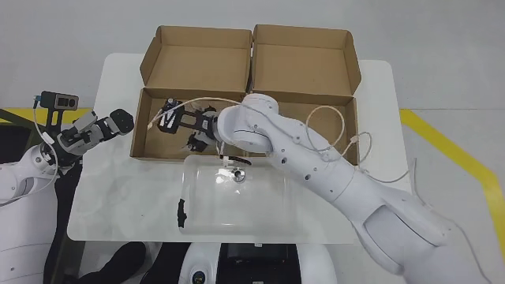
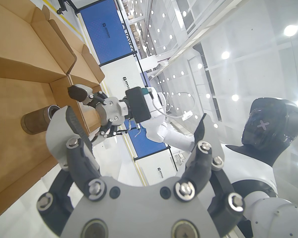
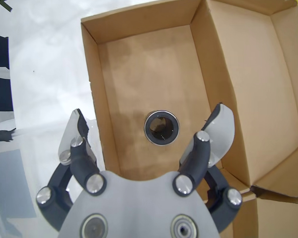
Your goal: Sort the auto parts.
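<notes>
Right wrist view looks down the hollow bore of a metal sleeve (image 3: 161,131) upright on the cardboard box (image 3: 139,63) floor, beneath the right tool (image 3: 149,118), fingers spread, untouched, left wrist view gives its brown side, left tool (image 2: 135,118) spread, empty

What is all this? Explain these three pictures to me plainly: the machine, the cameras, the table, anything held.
This is a two-armed robot working at a white table. One picture looks down from above its arms. The other two come from a camera on each wrist. On the table stand an open cardboard box, a second box beside it, and a clear tray with a small metal part in it. The right pincer hangs open over the first box, where a metal sleeve stands on end. The left pincer is open beside that box. Neither holds anything.
</notes>
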Controlling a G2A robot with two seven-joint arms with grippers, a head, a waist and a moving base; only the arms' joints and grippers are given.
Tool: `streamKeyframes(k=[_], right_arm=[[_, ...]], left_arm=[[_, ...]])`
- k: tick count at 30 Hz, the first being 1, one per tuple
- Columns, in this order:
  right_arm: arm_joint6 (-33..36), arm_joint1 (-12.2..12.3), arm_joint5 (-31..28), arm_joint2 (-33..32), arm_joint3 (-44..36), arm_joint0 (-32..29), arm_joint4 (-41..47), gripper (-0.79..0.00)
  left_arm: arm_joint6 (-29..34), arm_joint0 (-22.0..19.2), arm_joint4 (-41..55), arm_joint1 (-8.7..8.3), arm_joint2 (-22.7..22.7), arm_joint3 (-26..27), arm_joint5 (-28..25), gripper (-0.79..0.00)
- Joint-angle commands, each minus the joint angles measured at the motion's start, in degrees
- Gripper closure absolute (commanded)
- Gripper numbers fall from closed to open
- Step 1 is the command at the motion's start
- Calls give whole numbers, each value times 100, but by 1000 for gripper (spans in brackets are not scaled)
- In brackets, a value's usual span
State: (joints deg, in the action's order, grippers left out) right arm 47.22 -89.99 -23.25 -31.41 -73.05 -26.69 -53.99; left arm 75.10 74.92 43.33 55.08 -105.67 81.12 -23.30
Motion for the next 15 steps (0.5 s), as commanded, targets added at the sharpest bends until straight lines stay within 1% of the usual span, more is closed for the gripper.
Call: streamKeyframes(k=[1, 7, 15], right_arm=[[162, 71, 1, -121, -384, -136, -69, -770], [665, 300, -22, -544, -1527, -657, -237, -760], [1306, 599, -215, -1103, -2772, -1496, -358, -763]], left_arm=[[0, 0, 0, 0, 0, 0, 0, -785], [0, 0, 0, 0, 0, 0, 0, -785], [0, 0, 0, 0, 0, 0, 0, -785]])
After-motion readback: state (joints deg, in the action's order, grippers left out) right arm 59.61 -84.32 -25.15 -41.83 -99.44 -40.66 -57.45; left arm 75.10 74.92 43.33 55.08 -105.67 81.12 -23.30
